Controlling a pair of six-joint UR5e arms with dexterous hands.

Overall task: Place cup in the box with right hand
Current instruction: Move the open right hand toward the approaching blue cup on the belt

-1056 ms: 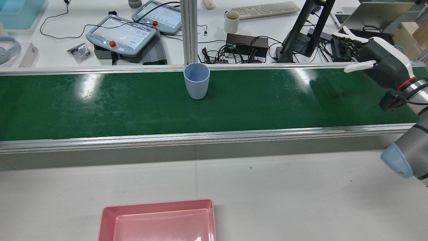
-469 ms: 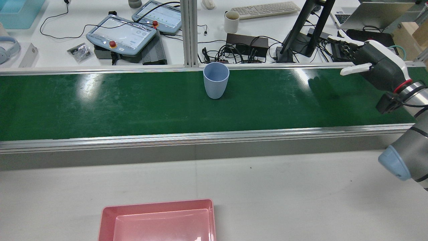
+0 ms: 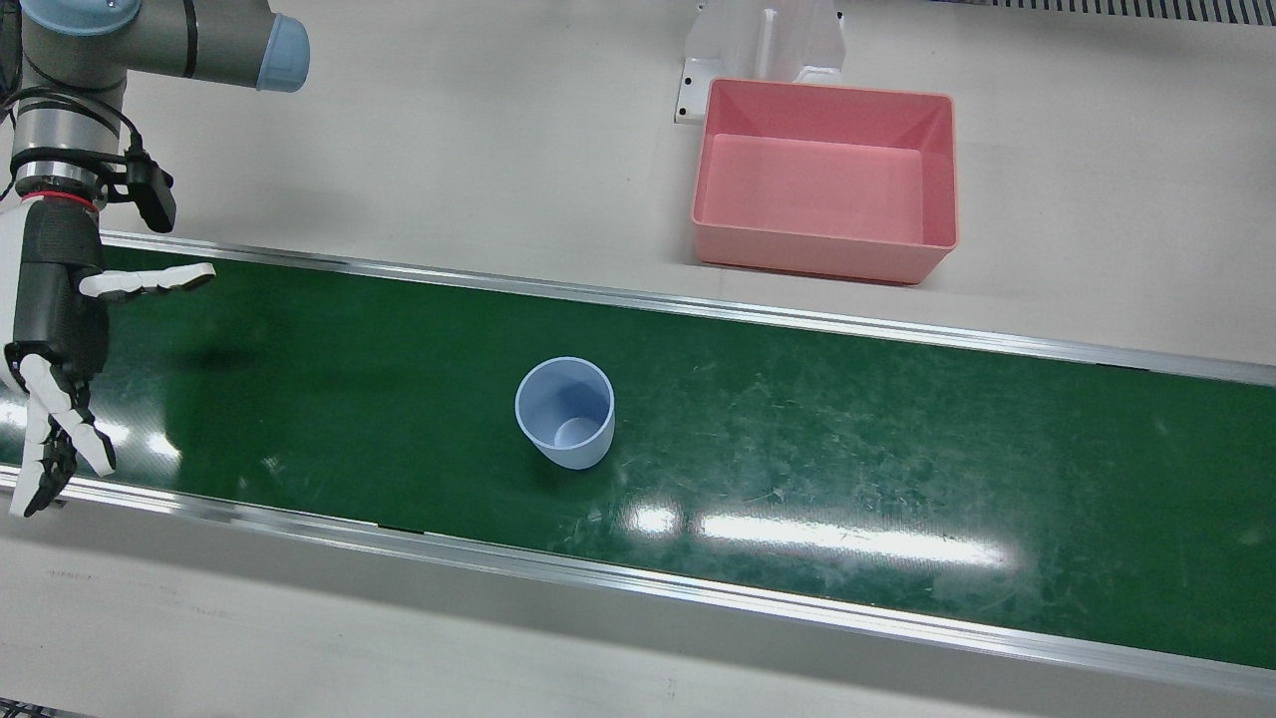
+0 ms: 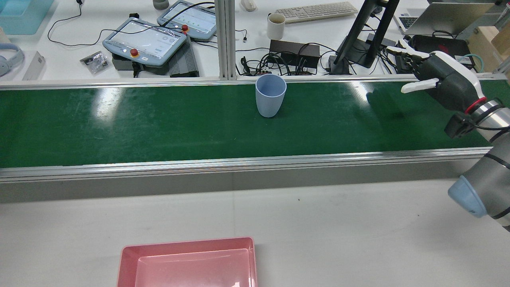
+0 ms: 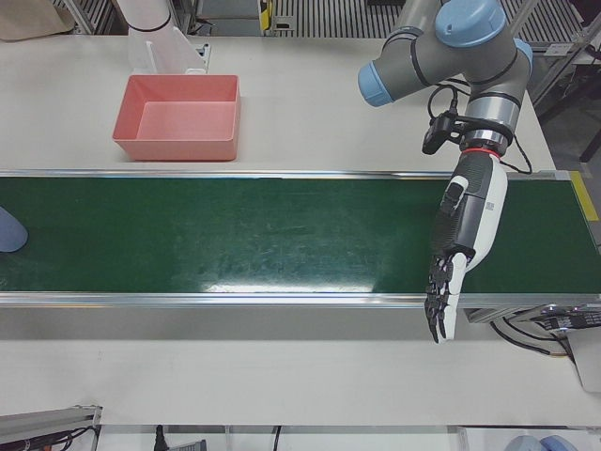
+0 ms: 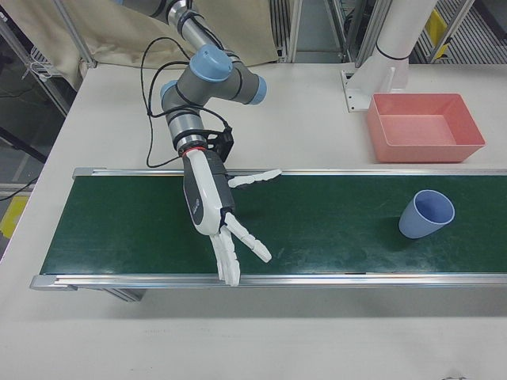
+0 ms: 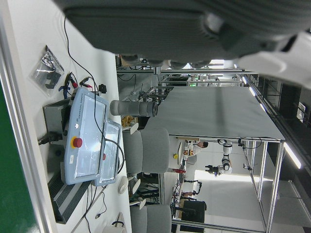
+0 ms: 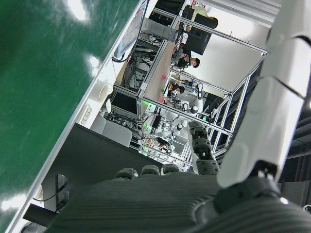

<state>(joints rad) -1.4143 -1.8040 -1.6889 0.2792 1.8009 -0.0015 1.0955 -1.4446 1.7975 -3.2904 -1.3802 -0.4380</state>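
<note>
A light blue cup (image 3: 564,414) stands upright on the green belt (image 3: 897,449), near the far edge in the rear view (image 4: 271,95). It also shows in the right-front view (image 6: 425,214) and at the left edge of the left-front view (image 5: 7,230). My right hand (image 4: 442,81) is open and empty, held above the belt's end well away from the cup (image 3: 55,299) (image 6: 207,198). My left hand (image 5: 470,225) is open and empty above the belt's other end. The pink box (image 3: 817,254) sits empty on the table beside the belt (image 4: 187,243) (image 5: 174,148) (image 6: 428,150).
The belt has raised aluminium rails (image 4: 239,163) along both sides. Beyond the far rail stand teach pendants (image 4: 143,40), cables, a monitor stand (image 4: 366,36) and an upright post (image 4: 225,40). A white bracket (image 3: 763,45) stands behind the box.
The cup has travelled along the belt toward my right hand, to the right in the rear view. My right hand has shifted a little left and down in the rear view, still open.
</note>
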